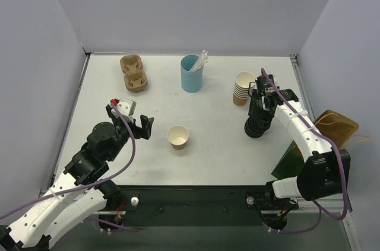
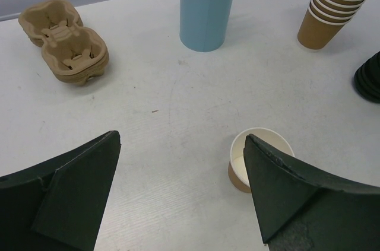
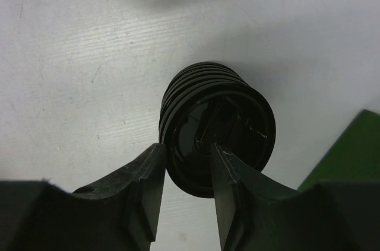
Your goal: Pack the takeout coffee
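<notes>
The small tan paper cup (image 1: 178, 137) stands open with no lid near the table's middle; it also shows in the left wrist view (image 2: 249, 165), partly behind my right finger. A stack of black lids (image 1: 258, 126) stands at the right. My right gripper (image 1: 261, 107) is above it. In the right wrist view its jaws (image 3: 187, 162) are part open around the left rim of the top black lid (image 3: 231, 129), one finger outside and one on the lid's top. My left gripper (image 1: 138, 125) is open and empty, left of the cup.
A stack of cream paper cups (image 1: 242, 88) stands behind the lids. A light-blue cup with white sticks (image 1: 191, 73) is at the back middle. Pulp cup carriers (image 1: 133, 73) are at the back left. A green bag (image 1: 291, 159) and a brown bag (image 1: 337, 125) lie at the right edge.
</notes>
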Controlling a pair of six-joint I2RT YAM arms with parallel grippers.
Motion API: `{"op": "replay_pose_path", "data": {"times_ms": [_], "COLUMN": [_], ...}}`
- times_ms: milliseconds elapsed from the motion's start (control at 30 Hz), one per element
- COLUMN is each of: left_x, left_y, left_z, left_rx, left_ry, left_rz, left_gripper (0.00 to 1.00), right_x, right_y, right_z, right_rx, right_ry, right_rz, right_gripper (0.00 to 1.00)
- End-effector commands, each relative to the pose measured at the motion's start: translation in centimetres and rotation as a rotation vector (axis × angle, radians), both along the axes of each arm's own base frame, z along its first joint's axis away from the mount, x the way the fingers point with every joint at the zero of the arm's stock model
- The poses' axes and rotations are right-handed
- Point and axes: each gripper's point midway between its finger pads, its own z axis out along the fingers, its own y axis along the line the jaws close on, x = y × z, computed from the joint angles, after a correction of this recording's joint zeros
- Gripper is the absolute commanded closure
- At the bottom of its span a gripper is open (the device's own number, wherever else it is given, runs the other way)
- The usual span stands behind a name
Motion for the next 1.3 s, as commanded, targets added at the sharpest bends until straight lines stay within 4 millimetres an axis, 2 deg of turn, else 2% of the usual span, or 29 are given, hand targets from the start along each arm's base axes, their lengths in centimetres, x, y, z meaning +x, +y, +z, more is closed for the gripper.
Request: {"op": "replay_pose_path", "data": {"times_ms": [0,133,333,567,1000,1267], "left_x": [0.2,0.3,0.3,0.3,0.3,0.2], "left_y": [-0.6,-0.7,-0.7,-0.7,-0.6,-0.6], "left_z": [1.7,1.5,1.6,1.5,1.7,1.9], "left_rx": [-0.025,-0.019,-0.02,-0.019,-0.021,-0.027], "left_ry": [-0.041,-0.034,-0.035,-0.034,-0.037,-0.044], "left_rz": [-0.021,-0.022,-0.022,-0.021,-0.019,-0.019], "left_gripper": [0.05,0.05,0.05,0.05,0.06,0.06], "right_x": [0.1,0.1,0.2,-0.1,-0.1,-0.3], "right_y": [0.5,0.6,0.6,0.7,0.9,0.8], "right_z": [0.8,0.4,0.8,-0.7,-1.0,-1.4], "right_rx": [0.045,0.053,0.062,0.066,0.073,0.071], "right_ry": [-0.04,-0.032,-0.045,-0.007,-0.007,0.003], "right_rz": [0.025,0.032,0.029,0.031,0.035,0.026], "right_gripper": [0.63,0.63,0.63,0.64,0.76,0.75]}}
